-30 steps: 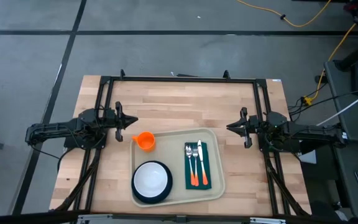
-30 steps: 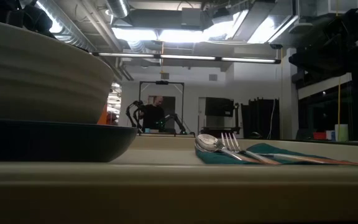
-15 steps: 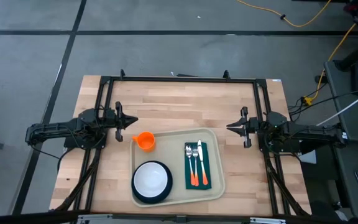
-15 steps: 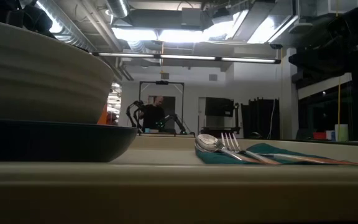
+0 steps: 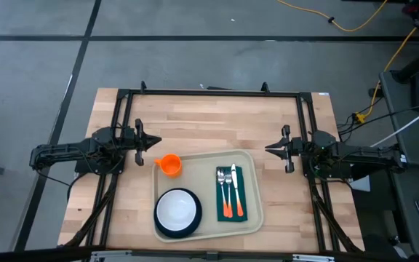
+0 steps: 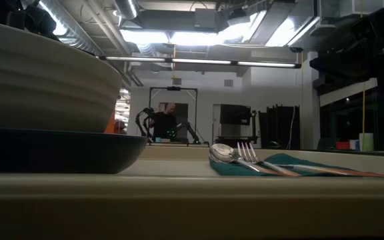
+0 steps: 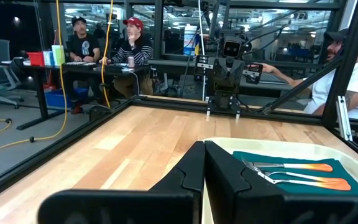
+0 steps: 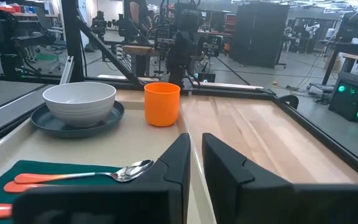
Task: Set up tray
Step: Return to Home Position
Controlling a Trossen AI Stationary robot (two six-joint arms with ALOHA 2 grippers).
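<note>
The cream tray (image 5: 257,218) lies on the near half of the wooden table. On it a white bowl (image 5: 177,209) sits on a dark teal plate (image 5: 160,225). Beside them a dark green napkin (image 5: 241,191) carries an orange-handled spoon and fork (image 5: 228,191). An orange cup (image 5: 169,165) stands upright at the tray's far left corner. My left gripper (image 5: 156,143) hovers shut off the tray's far left corner, beside the cup. My right gripper (image 5: 268,149) hovers slightly open off its far right corner. Neither touches anything.
Bare wood (image 5: 209,124) stretches across the far half of the table, bounded by a black frame (image 5: 209,92). In the wrist views, people sit at desks (image 7: 104,46) in the room beyond the table.
</note>
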